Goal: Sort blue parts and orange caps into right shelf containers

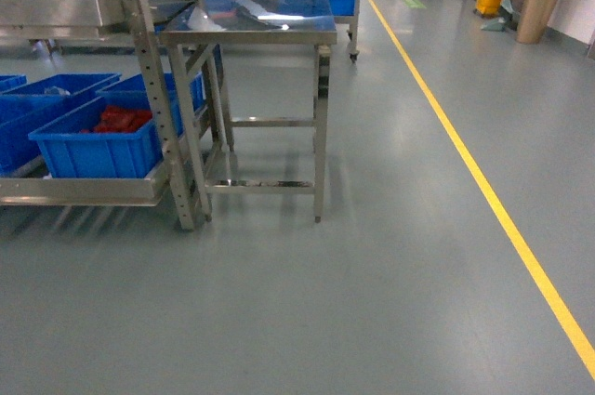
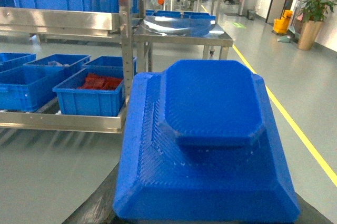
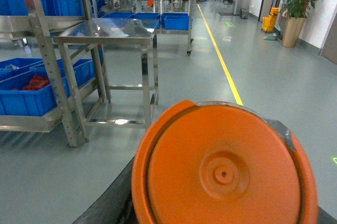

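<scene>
A steel rack (image 1: 149, 70) on the left carries large rectangular bright blue plastic crates (image 1: 93, 139) on its low shelf, one holding a heap of dark red pieces (image 1: 121, 119). Beside it stands a shiny steel table (image 1: 256, 19). A yellow floor line (image 1: 483, 190) runs past. The left wrist view is filled by a stepped blue plastic part (image 2: 208, 139), close against the camera; the right by a round orange disc-shaped cap (image 3: 224, 168). Both grippers are holding their items.

Beside the steel table (image 1: 251, 19), the crate (image 1: 98, 139) holds red pieces (image 1: 119, 120) too blurred to identify.
</scene>
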Robot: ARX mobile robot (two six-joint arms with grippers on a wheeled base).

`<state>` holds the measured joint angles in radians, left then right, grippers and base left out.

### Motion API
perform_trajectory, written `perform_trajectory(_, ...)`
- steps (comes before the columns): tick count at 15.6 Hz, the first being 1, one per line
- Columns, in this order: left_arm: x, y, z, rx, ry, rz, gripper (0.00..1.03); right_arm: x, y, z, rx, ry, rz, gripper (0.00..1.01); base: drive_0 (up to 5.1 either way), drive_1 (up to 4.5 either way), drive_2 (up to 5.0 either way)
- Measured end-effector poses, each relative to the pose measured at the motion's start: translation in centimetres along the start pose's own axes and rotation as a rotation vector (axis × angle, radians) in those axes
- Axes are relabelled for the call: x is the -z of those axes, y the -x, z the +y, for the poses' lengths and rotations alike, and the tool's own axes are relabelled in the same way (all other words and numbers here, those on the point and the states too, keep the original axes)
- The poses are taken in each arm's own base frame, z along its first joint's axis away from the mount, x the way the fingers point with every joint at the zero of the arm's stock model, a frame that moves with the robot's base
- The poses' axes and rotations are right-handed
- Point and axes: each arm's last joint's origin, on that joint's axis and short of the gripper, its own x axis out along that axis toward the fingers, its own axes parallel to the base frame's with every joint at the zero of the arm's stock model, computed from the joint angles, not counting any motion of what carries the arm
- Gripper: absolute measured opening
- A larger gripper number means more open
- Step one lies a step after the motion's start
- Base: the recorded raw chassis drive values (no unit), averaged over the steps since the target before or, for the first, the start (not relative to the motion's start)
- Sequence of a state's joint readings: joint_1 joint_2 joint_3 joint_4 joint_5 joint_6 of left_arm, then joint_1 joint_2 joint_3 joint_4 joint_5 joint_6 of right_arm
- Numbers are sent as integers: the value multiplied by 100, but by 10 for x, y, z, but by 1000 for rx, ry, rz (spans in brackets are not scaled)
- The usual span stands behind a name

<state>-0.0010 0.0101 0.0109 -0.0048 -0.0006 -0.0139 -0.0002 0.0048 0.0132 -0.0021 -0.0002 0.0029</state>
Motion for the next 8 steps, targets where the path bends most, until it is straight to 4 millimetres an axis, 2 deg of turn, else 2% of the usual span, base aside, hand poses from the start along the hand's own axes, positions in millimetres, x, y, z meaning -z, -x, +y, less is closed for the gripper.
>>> perform_trajectory(8,0,0,0,0,0,1,42,0,0,0,0,0,2,46,3,431,-424)
